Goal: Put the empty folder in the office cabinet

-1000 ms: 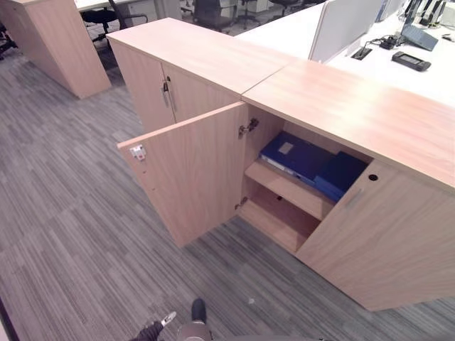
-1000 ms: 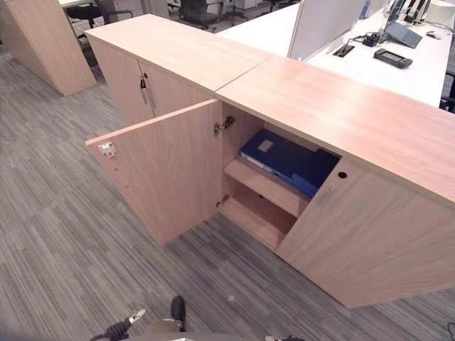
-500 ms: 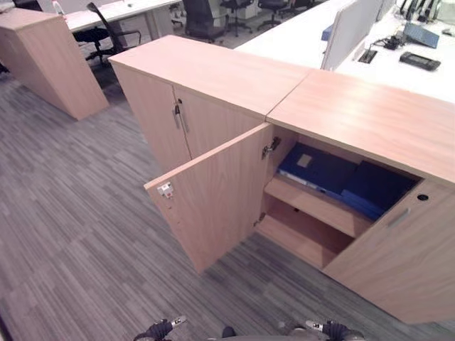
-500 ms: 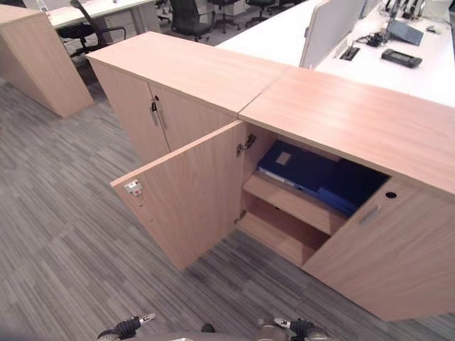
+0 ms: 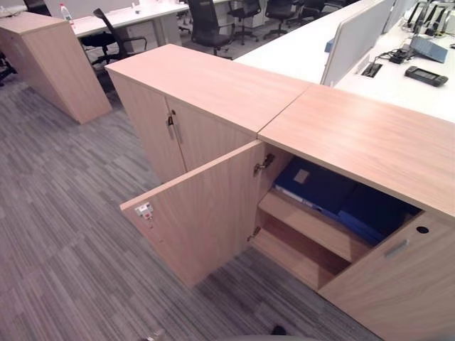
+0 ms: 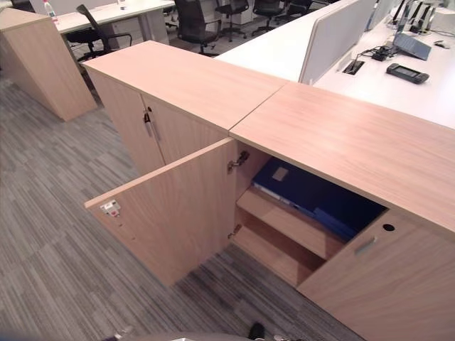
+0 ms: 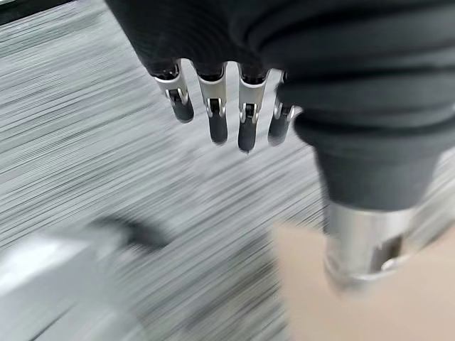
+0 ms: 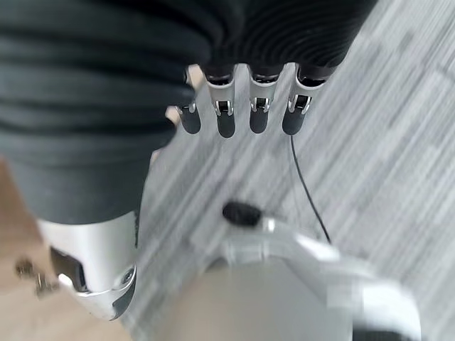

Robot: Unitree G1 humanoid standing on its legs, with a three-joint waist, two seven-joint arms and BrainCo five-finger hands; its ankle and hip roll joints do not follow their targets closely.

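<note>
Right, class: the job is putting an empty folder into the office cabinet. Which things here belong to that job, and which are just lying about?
Belongs to the job:
blue folders on the upper shelf
office cabinet
its open door
left hand, empty
right hand, empty

Just lying about:
closed neighbouring cabinet
office chairs
desk phone
bottle

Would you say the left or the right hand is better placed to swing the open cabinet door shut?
Left, probably. The open door swings out toward the robot's left, with the blue folder already on the upper shelf. Left hand and right hand both hang open and empty above the carpet.
</note>
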